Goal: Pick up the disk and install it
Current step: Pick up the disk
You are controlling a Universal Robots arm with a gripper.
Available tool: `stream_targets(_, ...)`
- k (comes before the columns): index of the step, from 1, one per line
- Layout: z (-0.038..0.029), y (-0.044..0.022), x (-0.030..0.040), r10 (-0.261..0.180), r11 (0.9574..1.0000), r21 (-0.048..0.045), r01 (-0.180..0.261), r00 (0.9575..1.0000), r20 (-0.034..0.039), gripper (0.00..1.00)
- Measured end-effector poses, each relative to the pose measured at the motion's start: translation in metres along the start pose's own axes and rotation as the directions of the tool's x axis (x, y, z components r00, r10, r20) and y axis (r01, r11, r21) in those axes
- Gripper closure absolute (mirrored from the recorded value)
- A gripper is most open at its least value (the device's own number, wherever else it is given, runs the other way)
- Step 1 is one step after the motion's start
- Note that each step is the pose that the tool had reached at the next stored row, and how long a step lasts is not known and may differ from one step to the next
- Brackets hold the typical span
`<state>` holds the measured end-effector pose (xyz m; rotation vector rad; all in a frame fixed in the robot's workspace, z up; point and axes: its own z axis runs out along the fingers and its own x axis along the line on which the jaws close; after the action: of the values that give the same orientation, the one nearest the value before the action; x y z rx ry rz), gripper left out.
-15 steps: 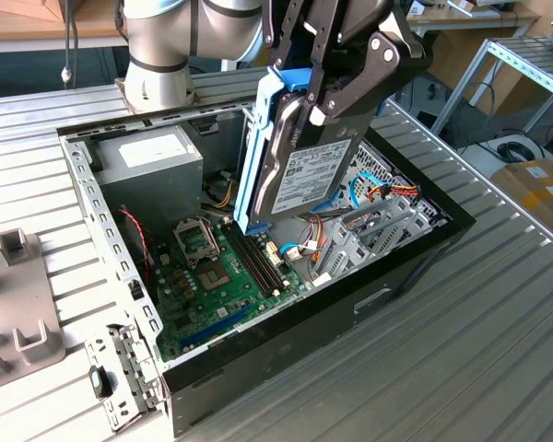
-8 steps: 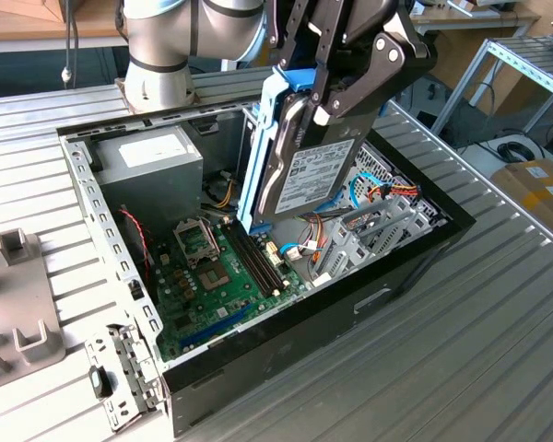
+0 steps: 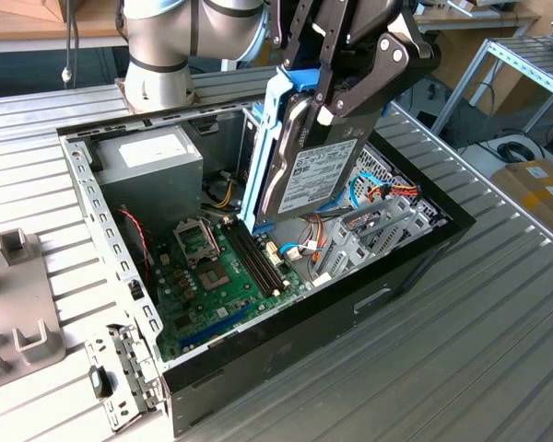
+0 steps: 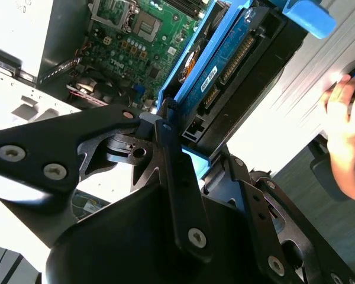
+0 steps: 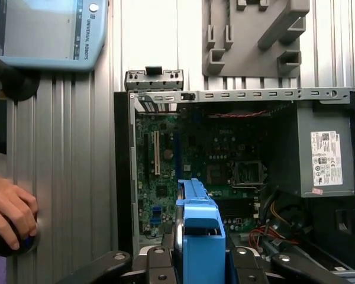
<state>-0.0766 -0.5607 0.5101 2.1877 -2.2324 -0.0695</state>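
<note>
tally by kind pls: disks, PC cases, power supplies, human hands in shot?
Disk: 1, clamped in the gripper above the case
Computer case: 1, open
Power supply: 1
Hand: 1
Total: 4

White printed label on the disk [image 3: 315, 173], another on the power supply [image 5: 320, 148], lettering illegible

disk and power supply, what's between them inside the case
Yellow and black wires show between the power supply and the disk in the exterior view.
</note>
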Motion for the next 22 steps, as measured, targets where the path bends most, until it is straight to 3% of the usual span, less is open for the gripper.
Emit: stream_targets(22,0.0006,-0.0098,-0.0002,0.000,1.0000,0.0002,0.000,1.0000,-0.0057,0.63)
